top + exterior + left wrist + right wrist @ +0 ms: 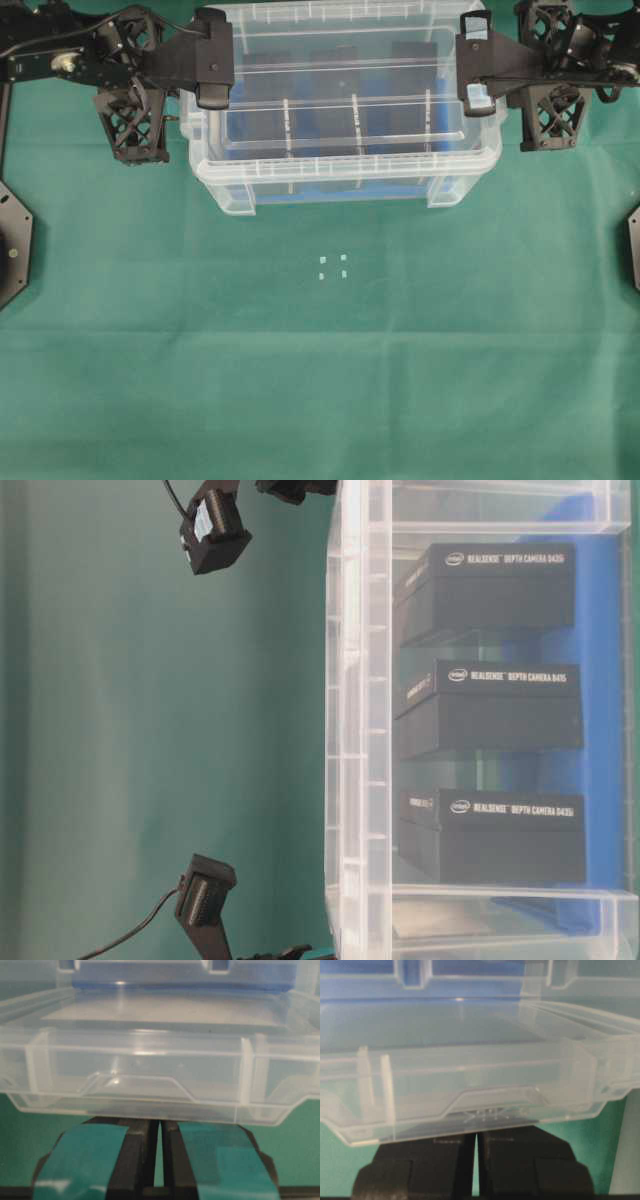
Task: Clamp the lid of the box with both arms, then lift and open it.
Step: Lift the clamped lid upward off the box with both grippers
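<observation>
Both sets of jaws are shut under the lid (340,100) at its short ends above the box (345,185), near the counter's far edge, so the left gripper (160,1127) and right gripper (476,1135) should rise level, in step.

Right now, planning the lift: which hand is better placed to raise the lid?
Neither alone: left hand and right hand are each shut under an opposite end of the lid, so both lift together.

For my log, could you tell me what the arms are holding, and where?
Neither gripper clamps the lid: left gripper and right gripper are shut under its opposite short edges.
</observation>
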You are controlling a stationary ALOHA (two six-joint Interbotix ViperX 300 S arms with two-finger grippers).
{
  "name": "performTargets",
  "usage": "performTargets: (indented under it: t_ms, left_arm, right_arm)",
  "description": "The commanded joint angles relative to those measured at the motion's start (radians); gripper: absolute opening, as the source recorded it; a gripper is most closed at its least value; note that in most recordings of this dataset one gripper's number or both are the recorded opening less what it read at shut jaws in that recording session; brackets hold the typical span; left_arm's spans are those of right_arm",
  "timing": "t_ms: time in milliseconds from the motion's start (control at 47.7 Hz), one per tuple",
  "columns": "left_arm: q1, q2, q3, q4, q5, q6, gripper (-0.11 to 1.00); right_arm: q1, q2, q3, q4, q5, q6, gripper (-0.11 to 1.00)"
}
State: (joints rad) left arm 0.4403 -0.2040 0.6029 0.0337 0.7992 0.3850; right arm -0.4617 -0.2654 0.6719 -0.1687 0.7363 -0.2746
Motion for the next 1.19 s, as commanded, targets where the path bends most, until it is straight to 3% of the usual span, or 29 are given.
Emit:
performTargets:
  t_ms: [0, 1173]
  left_arm:
    - [-0.017, -0.011, -0.08, -0.008, -0.011, -0.005, 0.01]
    - [-0.051, -0.072, -0.199, -0.014, 0.161, -0.009, 0.01]
  right_arm:
    - [0.031, -0.006, -0.077, 0.008, -0.023, 0.011, 0.0]
    - [0.063, -0.098, -0.204, 0.005, 0.133, 0.02, 0.0]
